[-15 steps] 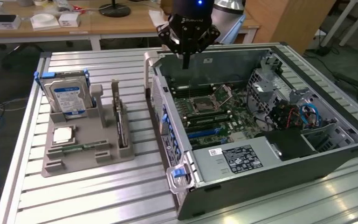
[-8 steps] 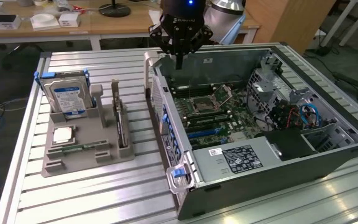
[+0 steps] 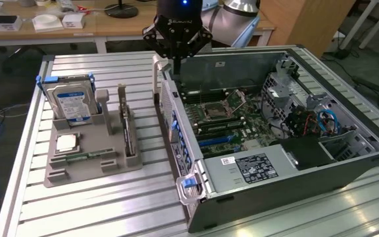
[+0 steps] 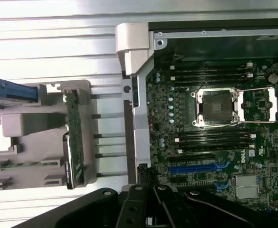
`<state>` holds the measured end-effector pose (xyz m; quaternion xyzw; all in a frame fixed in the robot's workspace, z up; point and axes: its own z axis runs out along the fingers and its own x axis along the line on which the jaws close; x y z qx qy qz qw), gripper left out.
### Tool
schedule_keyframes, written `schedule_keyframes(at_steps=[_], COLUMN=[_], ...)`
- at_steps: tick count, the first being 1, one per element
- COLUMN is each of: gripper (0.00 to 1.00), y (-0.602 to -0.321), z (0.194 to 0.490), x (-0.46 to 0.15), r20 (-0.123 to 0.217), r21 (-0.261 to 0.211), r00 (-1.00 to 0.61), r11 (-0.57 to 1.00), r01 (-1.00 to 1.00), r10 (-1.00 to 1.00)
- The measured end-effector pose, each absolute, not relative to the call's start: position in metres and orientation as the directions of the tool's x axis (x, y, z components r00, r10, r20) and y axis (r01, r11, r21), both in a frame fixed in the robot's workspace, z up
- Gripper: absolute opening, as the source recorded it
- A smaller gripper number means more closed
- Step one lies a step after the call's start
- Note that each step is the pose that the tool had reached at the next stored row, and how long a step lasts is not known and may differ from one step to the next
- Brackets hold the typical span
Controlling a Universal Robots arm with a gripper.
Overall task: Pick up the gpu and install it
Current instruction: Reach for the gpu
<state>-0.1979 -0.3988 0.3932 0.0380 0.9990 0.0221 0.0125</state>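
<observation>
Gpu [image 3: 129,132] stands on edge in the gray holder [image 3: 77,173] left of centre in the exterior view, apart from the gripper [image 3: 173,60], clenched empty at top centre over the computer case [image 3: 275,197], and we judge it light, stiff, fragile, best pinched along its upper edge.

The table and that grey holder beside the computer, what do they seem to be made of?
Table: looks like aluminium, matte silver, with soft glare along its grooved slats. Grey holder: probably plastic, perhaps printed or moulded; it is a dull, even grey with blocky slots and no shine.
</observation>
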Motion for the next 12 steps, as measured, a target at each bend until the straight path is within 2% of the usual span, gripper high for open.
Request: schedule_keyframes(at_steps=[12], gripper=[0.10], y=[-0.399], z=[0.393], x=[-0.235], r20=[-0.023], r21=[0.045], r00=[-0.997], r11=[0.996], r01=[0.077], r10=[0.078])
